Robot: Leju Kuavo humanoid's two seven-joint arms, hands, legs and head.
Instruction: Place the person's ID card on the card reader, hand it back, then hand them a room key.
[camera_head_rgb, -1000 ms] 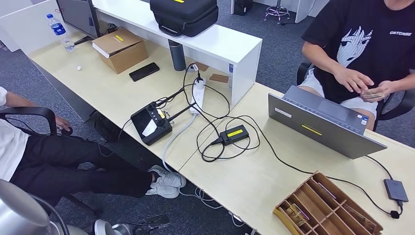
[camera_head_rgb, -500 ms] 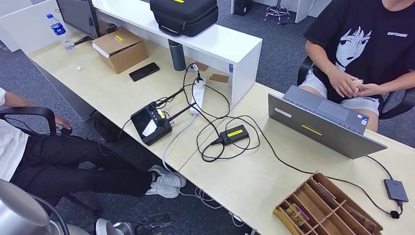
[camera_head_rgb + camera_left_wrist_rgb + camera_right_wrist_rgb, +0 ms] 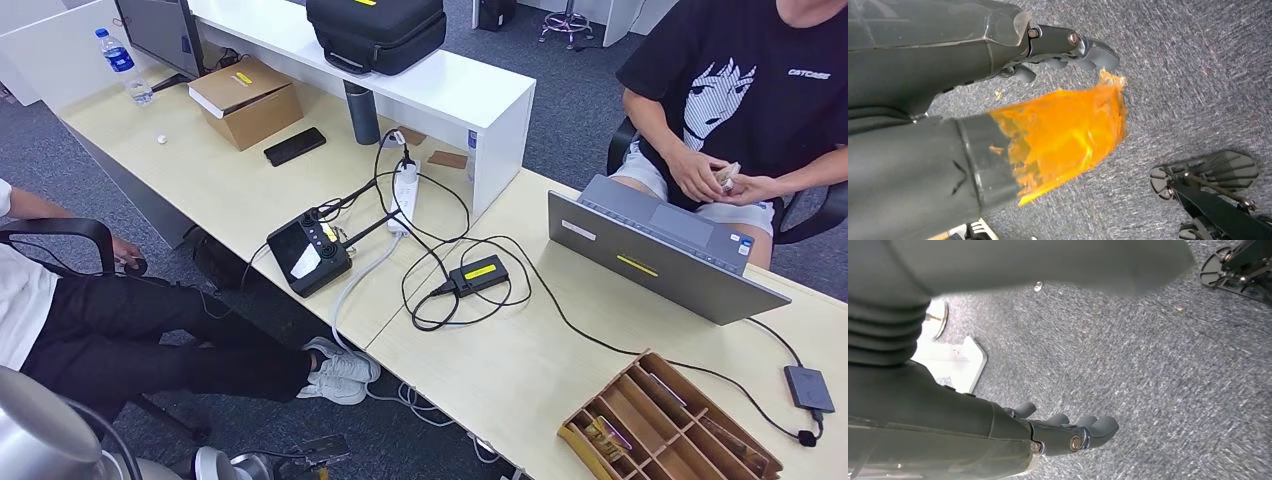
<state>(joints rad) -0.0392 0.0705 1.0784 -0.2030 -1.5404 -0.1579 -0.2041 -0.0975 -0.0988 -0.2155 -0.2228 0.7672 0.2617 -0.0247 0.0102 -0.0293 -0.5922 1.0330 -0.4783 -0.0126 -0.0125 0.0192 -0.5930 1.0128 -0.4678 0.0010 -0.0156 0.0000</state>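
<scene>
A person in a black printed shirt point(image 3: 740, 90) sits behind the desk at the far right and holds a small pale card-like thing point(image 3: 728, 176) between both hands above their lap. A wooden tray point(image 3: 668, 420) with several slots and a few cards in it stands at the desk's near right edge. A small dark box point(image 3: 808, 388) on a cable lies right of it. My left hand point(image 3: 1048, 95) hangs over the carpet, its thumb wrapped in orange film, fingers apart, holding nothing. My right hand point(image 3: 1058, 432) also hangs over the carpet with nothing in it.
A grey laptop point(image 3: 660, 255) stands open between the person and the tray. A black box with a yellow label point(image 3: 478, 272), a power strip point(image 3: 404, 190) and looping cables lie mid-desk. Another person point(image 3: 120, 330) sits at the left. A black controller point(image 3: 308, 250) lies near the desk edge.
The person's hands have come together and shifted; they now hold a small card-like thing up between them. My arms and the things on the desk have not moved.
</scene>
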